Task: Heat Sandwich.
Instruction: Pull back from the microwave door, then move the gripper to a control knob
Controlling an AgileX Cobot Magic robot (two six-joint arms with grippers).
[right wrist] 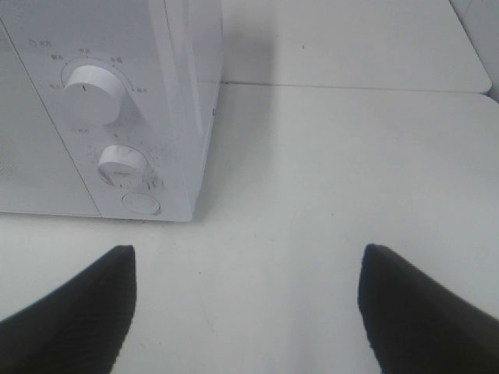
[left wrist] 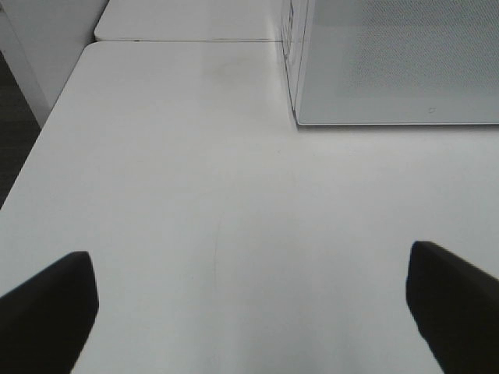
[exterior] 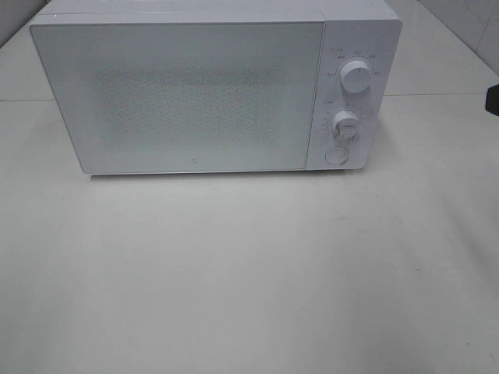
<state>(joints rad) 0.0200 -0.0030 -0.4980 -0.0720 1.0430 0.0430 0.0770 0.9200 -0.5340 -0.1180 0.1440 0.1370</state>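
Left gripper (left wrist: 251, 257) spread wide, clasping nothing, two dark fingers (left wrist: 47, 312) cut off at the frame's lower corners, only bare white table (left wrist: 195, 195) between them. Right gripper (right wrist: 249, 251) likewise parted and empty, blunt black fingers (right wrist: 413, 312) poised over the same surface, near the control-panel corner of the microwave (right wrist: 117, 117) but clear of it.

Beyond the left gripper, a front lower corner of the white microwave and a slice of its door (left wrist: 398, 62). Beyond the right, the upper dial (right wrist: 92, 92), lower dial (right wrist: 122, 164) and round button (right wrist: 141, 203), stacked in that order down the panel, markings around the dials too small and blurred to read.

From the high camera, microwave (exterior: 195, 86) squarely facing forward at the back of the table (exterior: 249, 273), door (exterior: 179, 93) shut, its pale glass speckled with a fine dot pattern and giving no view of the inside.

Sandwich out of sight in all three views: no bread, crust or filling to describe, and impossible to tell whether shut behind that clouded door or somewhere off camera.

Also hard to make out: a dark shape (exterior: 493, 100) clipped by the right edge of the high view, too little showing to name; both arms hidden apart from the fingertips in their own wrist views; a second tabletop (right wrist: 351, 39) butted up behind, mostly out of frame
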